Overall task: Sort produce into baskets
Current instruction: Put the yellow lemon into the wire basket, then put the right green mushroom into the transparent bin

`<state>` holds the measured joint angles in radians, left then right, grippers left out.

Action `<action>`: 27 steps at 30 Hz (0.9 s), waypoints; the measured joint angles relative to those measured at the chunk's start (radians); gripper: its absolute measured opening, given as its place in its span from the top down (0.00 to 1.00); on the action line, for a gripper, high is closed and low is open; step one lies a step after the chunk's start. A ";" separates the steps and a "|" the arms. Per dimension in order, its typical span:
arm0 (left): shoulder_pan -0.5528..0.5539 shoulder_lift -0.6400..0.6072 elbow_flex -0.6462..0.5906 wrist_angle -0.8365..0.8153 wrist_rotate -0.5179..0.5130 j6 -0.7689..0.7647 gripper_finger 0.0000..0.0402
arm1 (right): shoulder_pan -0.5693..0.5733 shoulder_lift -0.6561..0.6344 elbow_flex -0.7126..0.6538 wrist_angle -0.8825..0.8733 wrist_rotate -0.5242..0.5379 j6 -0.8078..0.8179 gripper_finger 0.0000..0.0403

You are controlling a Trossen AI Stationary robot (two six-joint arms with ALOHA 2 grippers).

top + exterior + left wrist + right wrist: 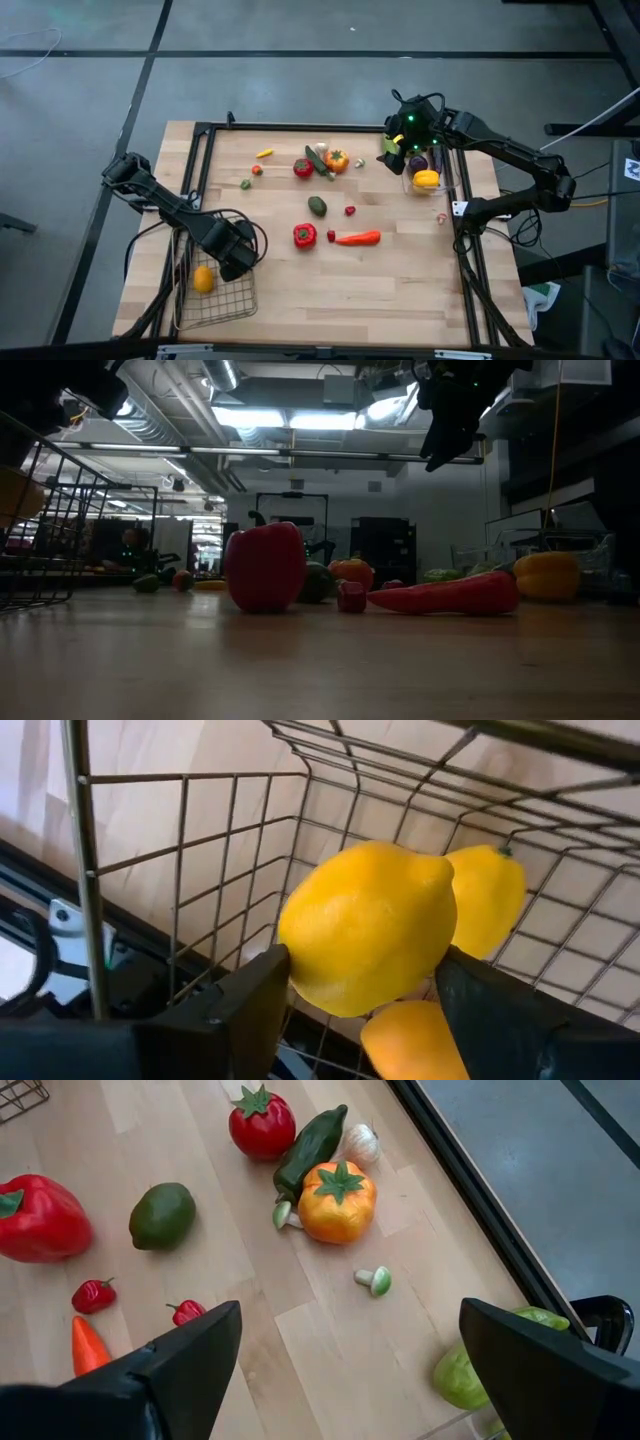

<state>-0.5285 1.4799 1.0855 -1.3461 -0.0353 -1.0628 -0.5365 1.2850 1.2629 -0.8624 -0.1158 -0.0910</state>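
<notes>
Left end effector point(360, 995): inside the wire basket point(215, 290) at the near left corner of the worktop point(400, 290). Its two fingers stand partly open, one on each side of a yellow lemon point(368, 925), which sits between them and touches both; it is opening to let the lemon go. Two more yellow-orange pieces lie just behind and below the lemon against the basket's mesh. From above, one yellow piece shows on the basket's left side, beside the end effector.

Right end effector point(345, 1355): raised above the far right part of the worktop, beside the clear bin point(428, 172). Fingers spread wide, holding nothing. The bin holds a yellow pepper point(426, 179) and a purple piece, with a green piece at its far left edge.

Loose produce, middle of the worktop, well apart from both end effectors:
- red pepper point(305, 235), near centre; small red piece just right of it.
- carrot point(358, 238), right of the red pepper.
- green lime point(317, 206), beyond the red pepper.
- tiny red piece point(350, 210), right of the lime.
- red tomato point(303, 168), dark green cucumber point(319, 162) and orange pepper point(336, 160), clustered at the far centre, the cucumber between the other two.
- small mushroom point(376, 1281), right of the orange pepper.
- small yellow piece point(264, 153), far left of the cluster.
</notes>
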 joint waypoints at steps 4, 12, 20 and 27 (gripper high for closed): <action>0.000 -0.006 0.000 0.009 0.000 -0.049 0.31 | 0.000 0.000 0.000 0.000 0.000 0.000 0.08; 0.010 -0.114 0.000 0.146 0.011 -0.042 0.19 | 0.000 0.000 0.000 0.000 0.000 0.000 0.08; 0.139 -0.280 0.000 0.269 -0.060 -0.071 0.19 | 0.000 0.000 0.000 0.000 0.000 0.000 0.08; 0.336 -0.366 0.000 0.642 -0.258 0.194 0.20 | 0.000 0.000 0.000 0.000 0.000 0.000 0.08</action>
<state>-0.1924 1.1141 1.0855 -0.7040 -0.2934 -0.8688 -0.5367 1.2846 1.2629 -0.8623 -0.1158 -0.0910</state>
